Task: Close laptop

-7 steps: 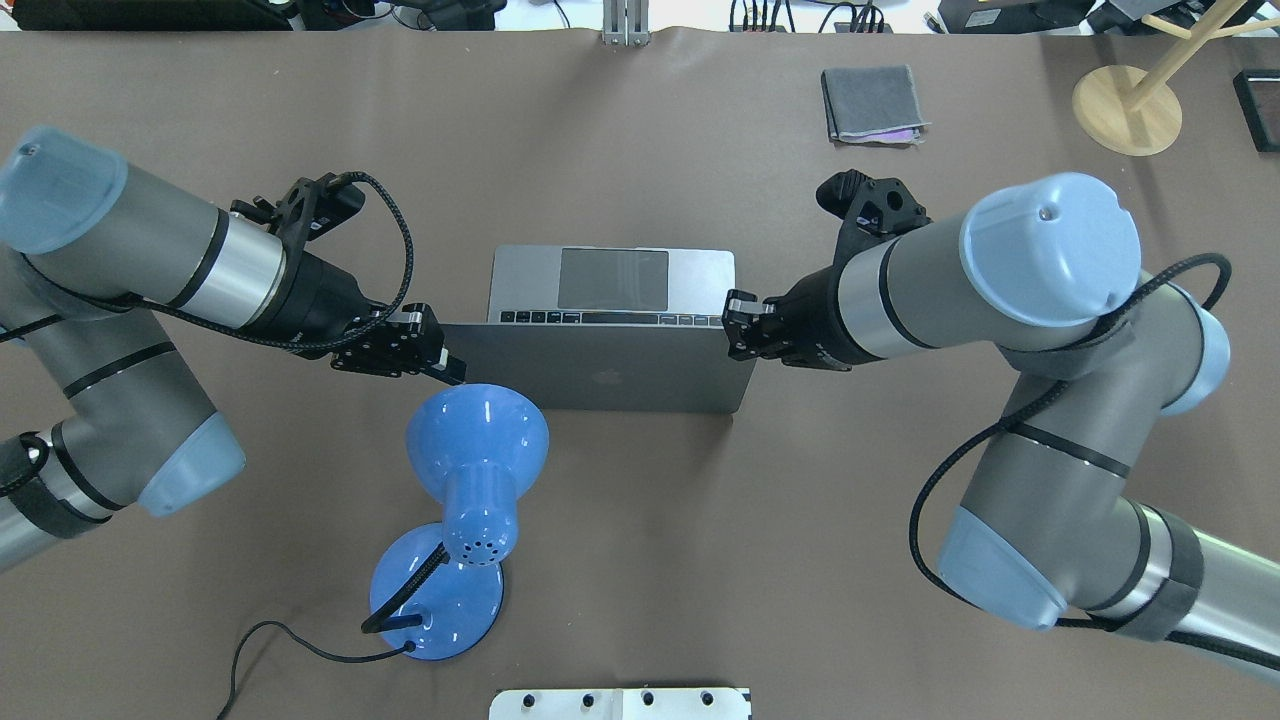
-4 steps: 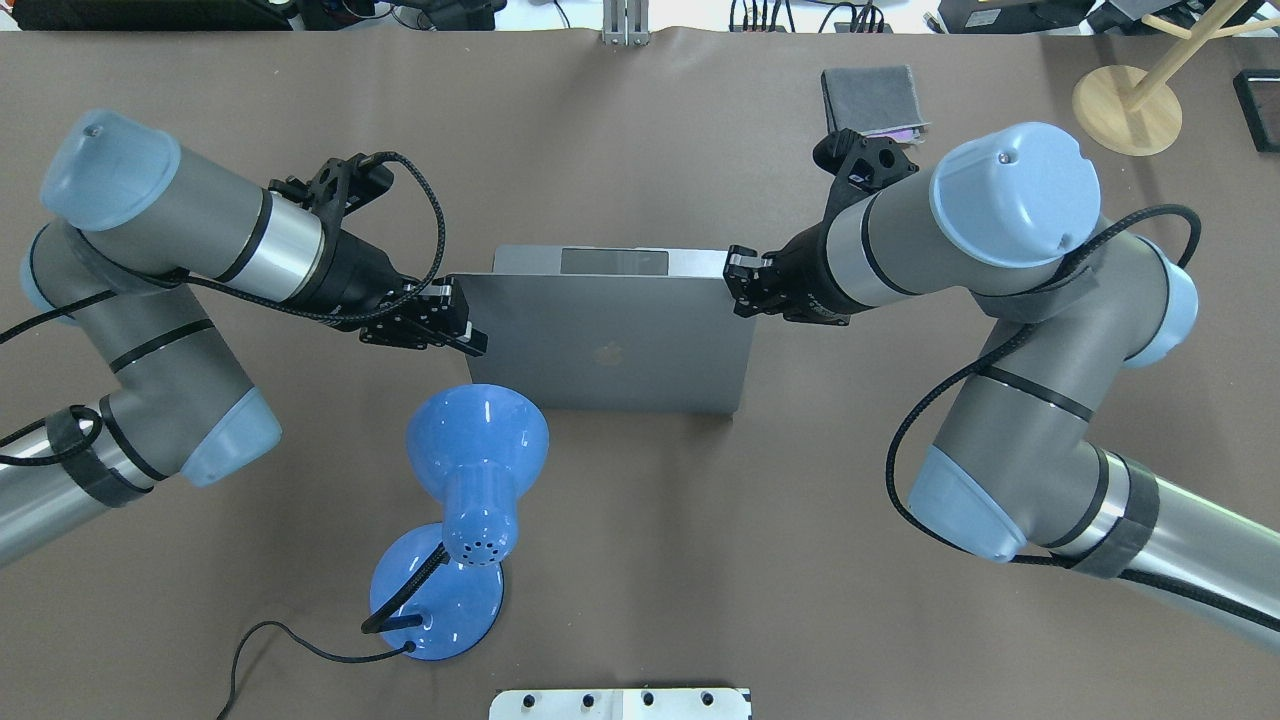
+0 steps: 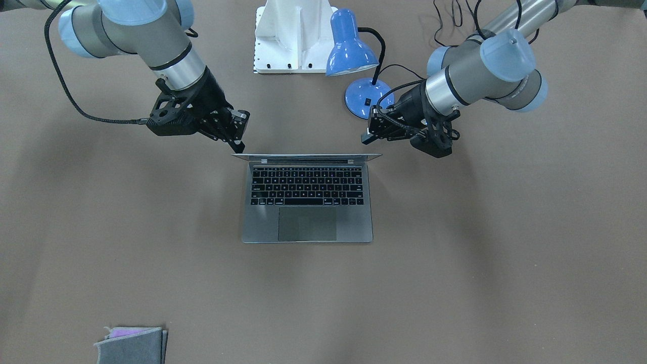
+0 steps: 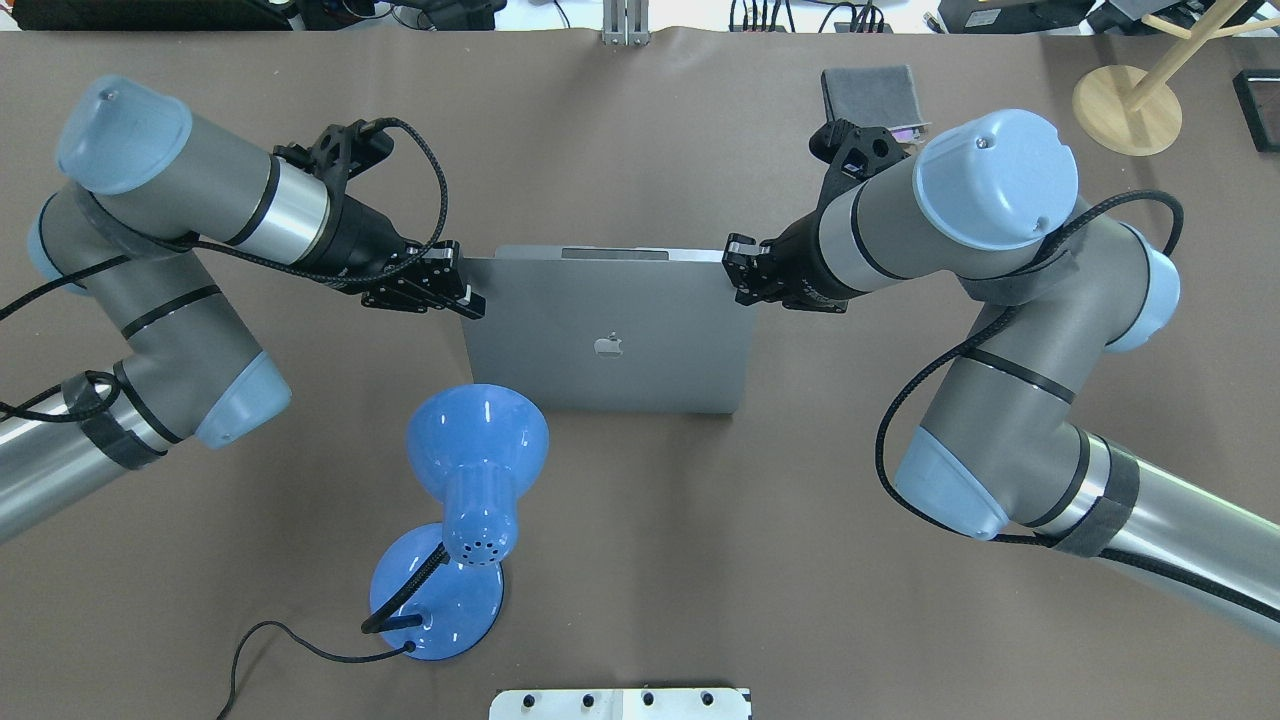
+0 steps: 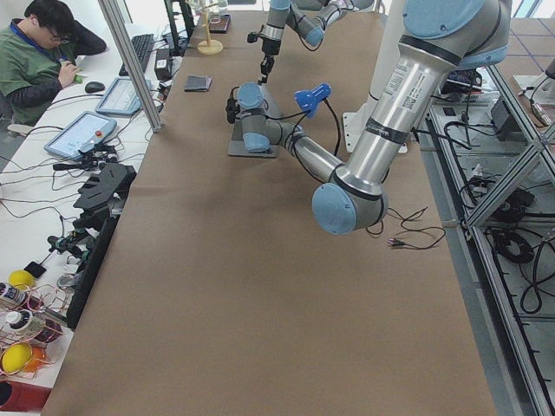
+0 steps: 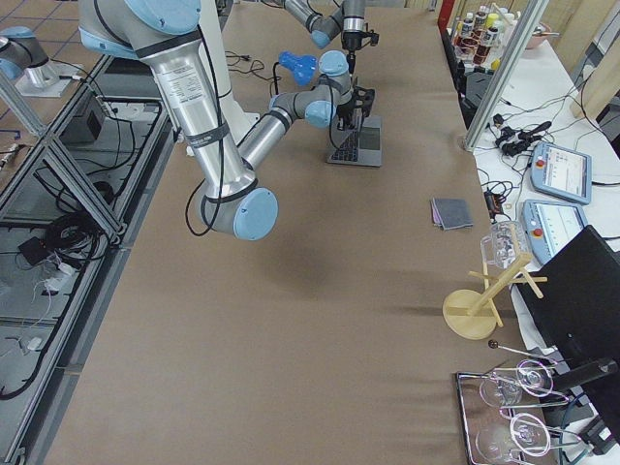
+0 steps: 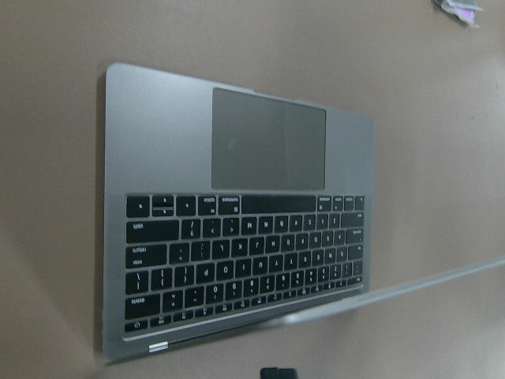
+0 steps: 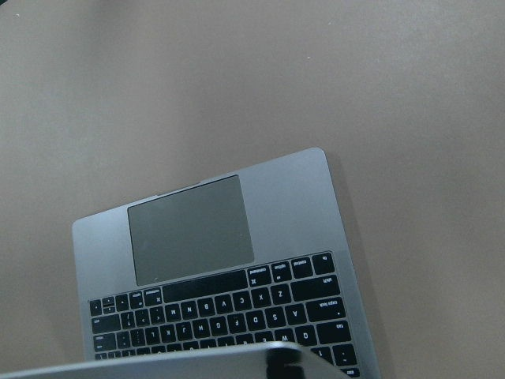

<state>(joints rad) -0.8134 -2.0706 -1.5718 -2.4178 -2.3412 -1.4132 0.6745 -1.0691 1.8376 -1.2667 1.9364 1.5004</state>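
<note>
Pushed the laptop (image 4: 610, 330) lid further down. From above, now hides all the keys (image 3: 307, 186) and nearly all the trackpad (image 4: 615, 254); only a thin strip shows just past the jaws. Moved the left gripper (image 4: 470, 300) and right gripper (image 4: 740, 270) forward, away from the robot, along with the lid's top corners. From above, the logo (image 4: 608, 345) on the lid now sits further below the jaws.

Even bright light, soft shadows; lamp (image 4: 478, 440) glare; laptop lid (image 7: 426, 283) blurred, probably defocus
</note>
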